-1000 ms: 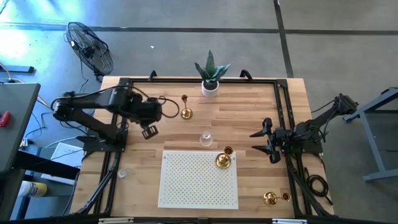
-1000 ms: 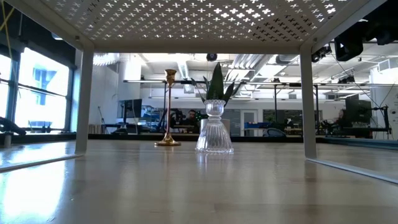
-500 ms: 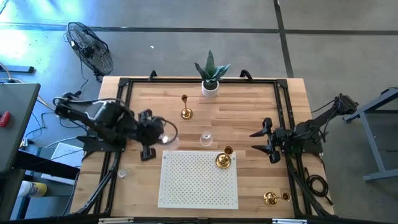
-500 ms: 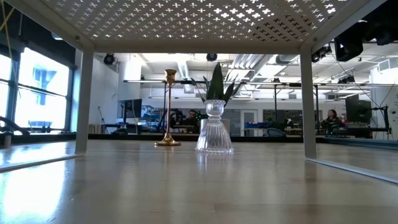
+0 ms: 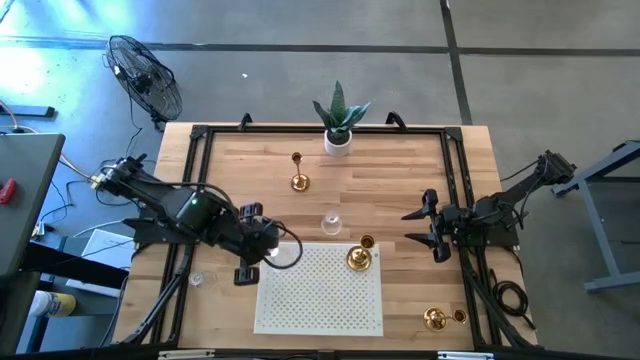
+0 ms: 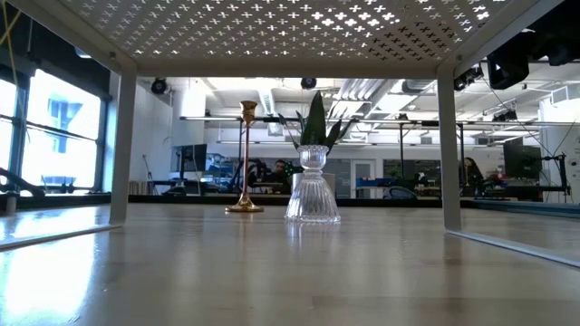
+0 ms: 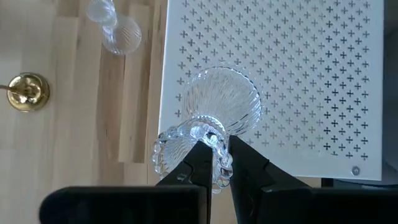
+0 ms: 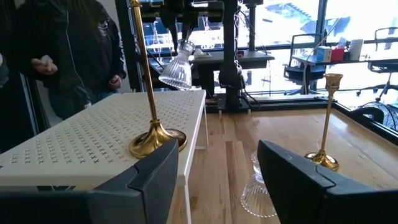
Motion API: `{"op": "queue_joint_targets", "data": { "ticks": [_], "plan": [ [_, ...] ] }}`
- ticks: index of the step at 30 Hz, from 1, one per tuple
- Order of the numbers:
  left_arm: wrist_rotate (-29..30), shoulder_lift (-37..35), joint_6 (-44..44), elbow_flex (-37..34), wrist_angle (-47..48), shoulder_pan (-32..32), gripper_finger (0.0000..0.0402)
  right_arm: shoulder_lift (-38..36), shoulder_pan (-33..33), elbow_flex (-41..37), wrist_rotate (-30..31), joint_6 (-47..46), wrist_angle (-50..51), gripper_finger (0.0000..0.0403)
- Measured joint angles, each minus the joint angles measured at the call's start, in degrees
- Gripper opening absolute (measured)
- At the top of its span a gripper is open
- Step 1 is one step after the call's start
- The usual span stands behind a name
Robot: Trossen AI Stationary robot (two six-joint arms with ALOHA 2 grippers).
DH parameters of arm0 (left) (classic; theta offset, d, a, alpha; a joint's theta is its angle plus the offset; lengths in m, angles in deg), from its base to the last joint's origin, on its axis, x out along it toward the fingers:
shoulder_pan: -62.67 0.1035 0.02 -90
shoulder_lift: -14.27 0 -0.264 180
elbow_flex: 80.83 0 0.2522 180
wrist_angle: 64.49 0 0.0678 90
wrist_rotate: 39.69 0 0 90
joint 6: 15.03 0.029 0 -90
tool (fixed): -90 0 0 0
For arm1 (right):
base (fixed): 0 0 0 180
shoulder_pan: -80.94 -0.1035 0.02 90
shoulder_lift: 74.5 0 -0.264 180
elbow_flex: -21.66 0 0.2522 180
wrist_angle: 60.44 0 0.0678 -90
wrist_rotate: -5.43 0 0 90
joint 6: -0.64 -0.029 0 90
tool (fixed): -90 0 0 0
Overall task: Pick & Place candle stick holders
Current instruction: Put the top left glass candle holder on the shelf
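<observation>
Left gripper (image 7: 214, 163), jaws clamped on a glass holder (image 7: 214, 115) over the perforated shelf's (image 7: 298, 74) edge; right gripper (image 5: 428, 222) idle, jaws wide apart and empty.

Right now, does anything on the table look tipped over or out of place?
No. At the table's near right corner a brass holder stands upright. A glass holder sits just inside the left rail. The glass holder in the left hand hangs tilted over the white rack's corner.

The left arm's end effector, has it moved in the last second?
Yes. In the overhead view the left end effector, shut on a glass candle holder, has swung away from the potted plant to the corner of the white perforated shelf.
</observation>
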Motion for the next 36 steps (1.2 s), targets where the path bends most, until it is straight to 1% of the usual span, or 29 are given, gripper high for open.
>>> {"op": "queue_joint_targets", "data": {
  "ticks": [2,7,23,30,36],
  "plan": [
    [-1.1,0.6,0.0,0.0,0.2,0.0,0.0022,0.0,0.0,0.0,0.0,0.0,0.0,0.0212],
    [-1.1,1.8,-0.2,0.1,2.4,0.0,0.0022,0.0,0.0,0.0,0.0,0.0,0.0,0.0213],
    [-1.5,1.9,0.1,0.2,2.2,0.0,0.0022,0.0,0.0,0.0,0.0,0.0,0.0,0.0212],
    [-2.1,2.1,1.5,2.6,3.1,0.0,0.0022,0.0,0.0,0.0,0.0,0.0,0.0,0.0211],
    [-1.9,3.0,2.5,2.6,3.3,0.0,0.0022,0.0,0.0,0.0,0.0,0.0,0.0,0.0212]
  ]
}}
